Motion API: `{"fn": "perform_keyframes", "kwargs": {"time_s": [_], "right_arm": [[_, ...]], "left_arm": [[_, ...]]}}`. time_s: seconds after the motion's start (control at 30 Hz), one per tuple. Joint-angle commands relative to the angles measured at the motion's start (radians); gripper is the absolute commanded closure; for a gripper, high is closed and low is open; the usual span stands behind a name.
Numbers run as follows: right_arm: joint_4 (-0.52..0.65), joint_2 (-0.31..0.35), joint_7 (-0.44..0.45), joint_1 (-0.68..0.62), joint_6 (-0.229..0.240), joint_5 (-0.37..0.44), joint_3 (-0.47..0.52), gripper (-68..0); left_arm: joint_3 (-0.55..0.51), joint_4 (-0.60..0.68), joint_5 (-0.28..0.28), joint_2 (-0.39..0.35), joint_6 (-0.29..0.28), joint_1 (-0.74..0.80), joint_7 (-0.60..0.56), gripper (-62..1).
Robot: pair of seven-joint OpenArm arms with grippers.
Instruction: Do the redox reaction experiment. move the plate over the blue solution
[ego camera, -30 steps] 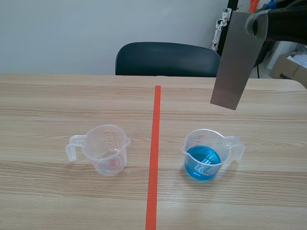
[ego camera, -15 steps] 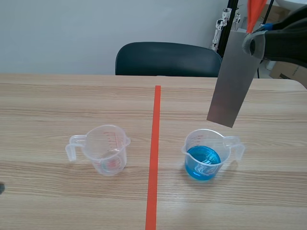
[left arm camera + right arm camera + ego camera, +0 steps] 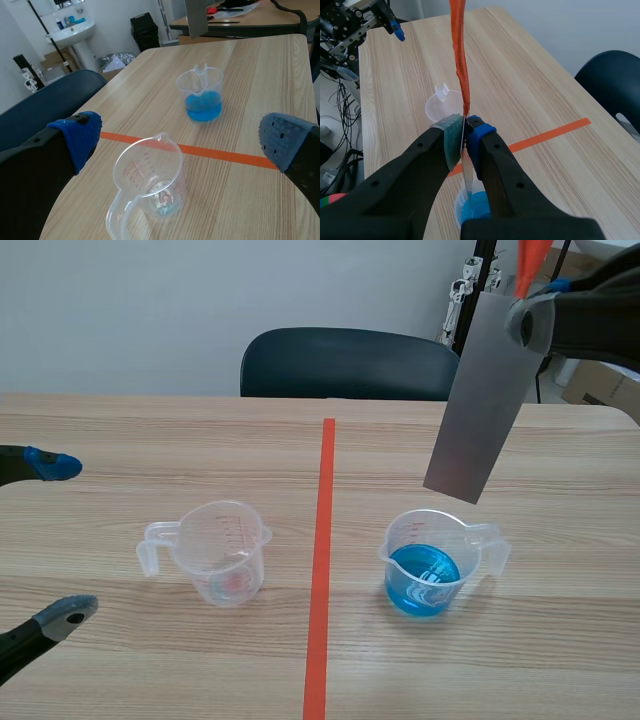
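Drifting leftward, the plate (image 3: 478, 405) pinched in my right gripper (image 3: 465, 132) nears the cup (image 3: 430, 562) of blue liquid; my left gripper (image 3: 60, 540) enters, spread wide.

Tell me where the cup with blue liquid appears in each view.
Scene view: cup with blue liquid, right of the orange tape line, below the metal plate.
Left wrist view: cup ahead of the left hand, beyond the tape line.
Right wrist view: cup partly hidden under the right hand.
Shared landmark: the tape line.

We see clear cup (image 3: 215, 555) on table (image 3: 150, 440), chair (image 3: 350, 363) behind table & box (image 3: 605, 385) past table's far-right corner.
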Motion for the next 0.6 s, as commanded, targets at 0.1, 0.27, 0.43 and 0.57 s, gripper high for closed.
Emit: {"fn": "perform_keyframes", "kwargs": {"time_s": [0.1, 0.27, 0.43, 0.57], "right_arm": [[0.009, 0.006, 0.019, 0.023, 0.003, 0.019, 0.021, -0.4], [0.009, 0.006, 0.019, 0.023, 0.003, 0.018, 0.021, -0.5], [0.009, 0.006, 0.019, 0.023, 0.003, 0.018, 0.021, -0.4], [0.009, 0.006, 0.019, 0.023, 0.003, 0.018, 0.021, -0.4]], "left_arm": [[0.059, 0.005, -0.013, 0.02, -0.003, -0.076, 0.026, -62.3], [0.129, 0.005, -0.013, 0.048, -0.003, -0.167, 0.049, -32.4], [0.185, 0.005, -0.012, 0.093, -0.015, -0.248, 0.061, -9.6], [0.219, 0.005, -0.013, 0.145, -0.023, -0.316, 0.178, -3.0]]}}
